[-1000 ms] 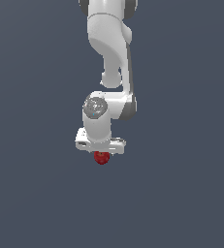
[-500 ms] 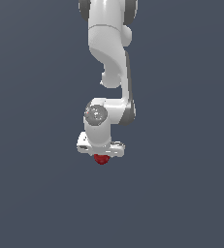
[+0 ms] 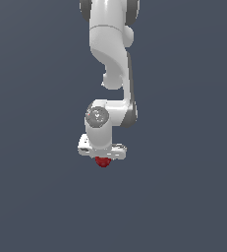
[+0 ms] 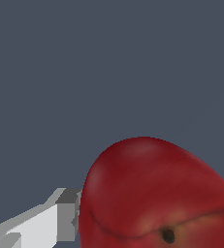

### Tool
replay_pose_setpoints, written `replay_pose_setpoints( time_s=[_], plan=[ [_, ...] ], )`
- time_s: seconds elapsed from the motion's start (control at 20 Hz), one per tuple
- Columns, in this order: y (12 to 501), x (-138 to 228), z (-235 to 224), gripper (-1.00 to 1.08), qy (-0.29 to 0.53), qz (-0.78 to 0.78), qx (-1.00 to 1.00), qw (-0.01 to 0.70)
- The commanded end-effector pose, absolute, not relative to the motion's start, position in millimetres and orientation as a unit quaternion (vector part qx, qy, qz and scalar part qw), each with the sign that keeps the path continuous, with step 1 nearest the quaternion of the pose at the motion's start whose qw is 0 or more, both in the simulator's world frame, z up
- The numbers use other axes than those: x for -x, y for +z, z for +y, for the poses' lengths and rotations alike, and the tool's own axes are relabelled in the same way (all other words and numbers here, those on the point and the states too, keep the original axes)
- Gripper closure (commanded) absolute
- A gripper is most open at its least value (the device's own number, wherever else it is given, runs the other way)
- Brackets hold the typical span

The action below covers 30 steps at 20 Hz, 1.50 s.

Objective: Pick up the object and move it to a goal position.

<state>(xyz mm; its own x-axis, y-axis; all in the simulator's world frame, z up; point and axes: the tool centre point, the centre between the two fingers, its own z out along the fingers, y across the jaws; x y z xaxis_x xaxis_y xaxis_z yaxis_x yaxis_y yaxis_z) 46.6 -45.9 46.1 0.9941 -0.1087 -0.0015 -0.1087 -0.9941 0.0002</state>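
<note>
White arm (image 3: 110, 74) hangs straight down, its jaws (image 3: 102, 158) clamped on the dark red object (image 3: 102, 162).

plain dark grey-blue background (image 3: 31, 197)

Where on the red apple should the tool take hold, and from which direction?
Across the rounded flanks at its widest part, coming from above: the apple is narrower than the tool, and its dimpled end offers no flat face. It already sits directly under the tool.
</note>
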Motion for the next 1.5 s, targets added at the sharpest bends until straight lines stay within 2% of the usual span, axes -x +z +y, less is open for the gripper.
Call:
replay_pose_setpoints(
  time_s=[0.0,0.3,0.6,1.45],
  plan=[
    [46,-47,-46,1.08,-0.001,-0.055,-0.999,0.000],
    [61,-49,-38,1.08,0.007,-0.063,-0.998,0.001],
    [98,-53,-19,1.08,0.024,-0.083,-0.996,0.003],
    [271,-70,71,1.08,0.106,-0.178,-0.978,0.016]
  ],
)
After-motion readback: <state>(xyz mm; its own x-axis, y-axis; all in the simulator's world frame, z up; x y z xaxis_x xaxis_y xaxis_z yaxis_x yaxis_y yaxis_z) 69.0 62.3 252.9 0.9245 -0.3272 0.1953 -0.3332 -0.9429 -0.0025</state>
